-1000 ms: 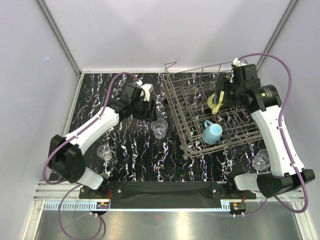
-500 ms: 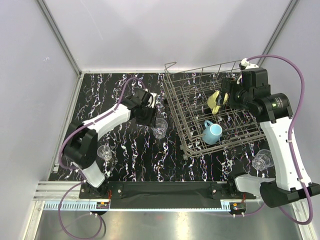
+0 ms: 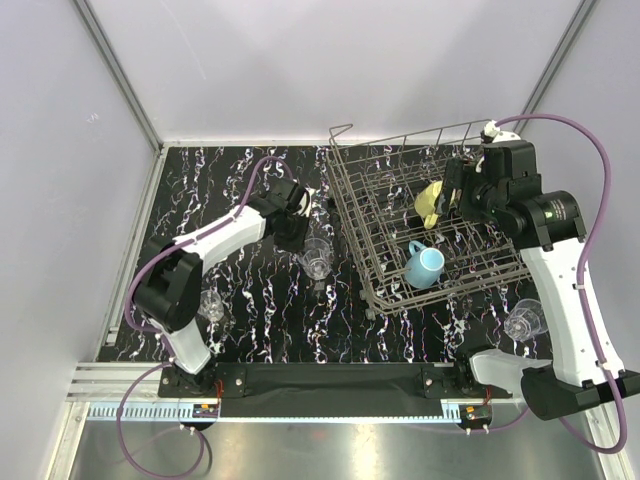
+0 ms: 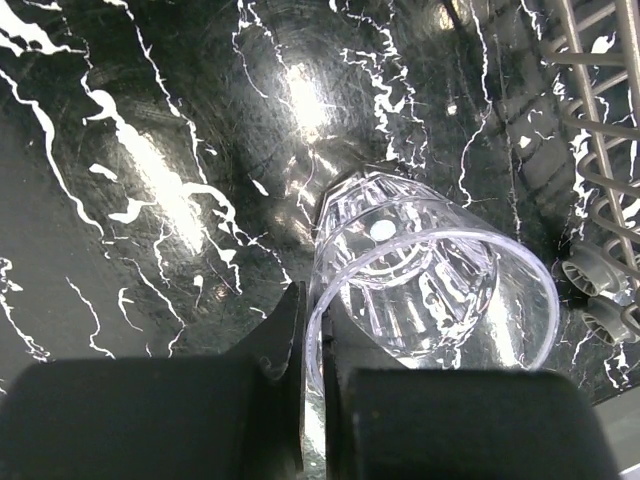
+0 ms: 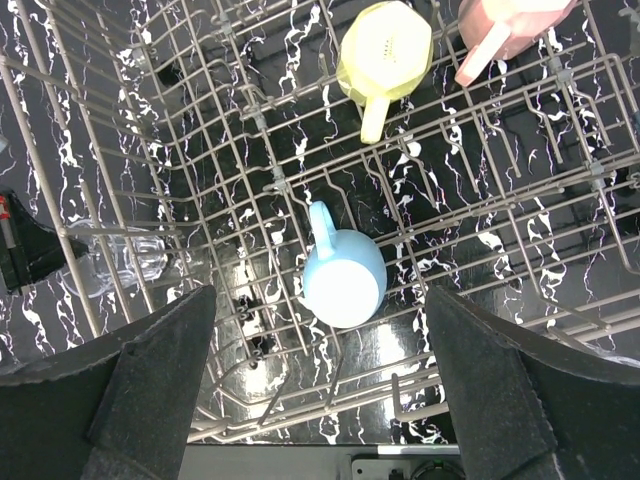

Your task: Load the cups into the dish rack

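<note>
- Clear glass (image 3: 318, 258) stands on the table (image 3: 270, 310) in the top view, just left of the rack (image 3: 350, 215). The left gripper (image 3: 303, 240) is clamped on the side of its rim away from the rack.
- The step in hand looks like lifting this glass into the rack. It should go straight up before any sideways travel, because the rack's left wall is close and taller than the glass.
- The right gripper (image 3: 448, 197) hangs over the rack beside the yellow mug (image 3: 428, 207), spread wide and holding nothing. The blue mug (image 3: 425, 265) lies nearer the front.
- Free wire bays show in the rack's left half, so the left arm can stay on its own side, well apart from the right arm.
- A second glass (image 3: 210, 303) and a third glass (image 3: 525, 320) wait on the table, both clear of the lift path.
- In the left wrist view the rim wall runs down between the two closed fingers (image 4: 290, 340). The hold is thin and off-centre, so the glass may swing; a slow lift suits it.
- The rack's wires fill the right edge of that view, near the glass; open table lies to the left.
- In the right wrist view both fingers sit far apart above the blue mug. The yellow mug and a pink mug (image 5: 505, 20) lie further back, and the held glass shows through the left wall.
</note>
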Motion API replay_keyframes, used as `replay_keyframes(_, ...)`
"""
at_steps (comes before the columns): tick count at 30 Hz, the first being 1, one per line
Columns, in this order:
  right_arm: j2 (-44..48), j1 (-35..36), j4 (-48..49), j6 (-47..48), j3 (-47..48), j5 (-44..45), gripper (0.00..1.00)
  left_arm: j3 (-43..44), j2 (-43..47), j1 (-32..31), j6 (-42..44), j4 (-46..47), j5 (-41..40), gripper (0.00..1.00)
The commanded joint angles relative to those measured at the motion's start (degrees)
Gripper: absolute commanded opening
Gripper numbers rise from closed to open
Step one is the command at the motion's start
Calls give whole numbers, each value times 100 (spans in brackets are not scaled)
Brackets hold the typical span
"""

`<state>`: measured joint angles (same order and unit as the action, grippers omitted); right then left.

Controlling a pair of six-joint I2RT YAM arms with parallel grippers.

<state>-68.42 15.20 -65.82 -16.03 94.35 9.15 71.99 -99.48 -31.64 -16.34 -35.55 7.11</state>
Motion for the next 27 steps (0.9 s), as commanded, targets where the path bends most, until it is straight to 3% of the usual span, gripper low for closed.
replay_keyframes(1,13,-17,184,12,-13,-9,93,193,490,9,52,92,-148,0)
replay_keyframes(8,-57,-17,342,-84,5,-571,96,-446,2016,447,-123,732,-553,0)
replay_keyframes(14,-48,-9,1147,-618,-302,-1730,99,-1325,3721,939,-221,2189,-448,0)
replay_keyframes(18,48,44,2457,-1313,-969,-3239,100,-1722,4699,1116,-186,2938,43,0)
replay_keyframes(21,189,228,3685,-1945,-1506,-3865,100,-2030,5385,1186,-168,3535,711,0)
replay_keyframes(27,49,1053,4639,-2246,-1551,-3851,100,-2338,5818,1213,-414,4618,2143,0)
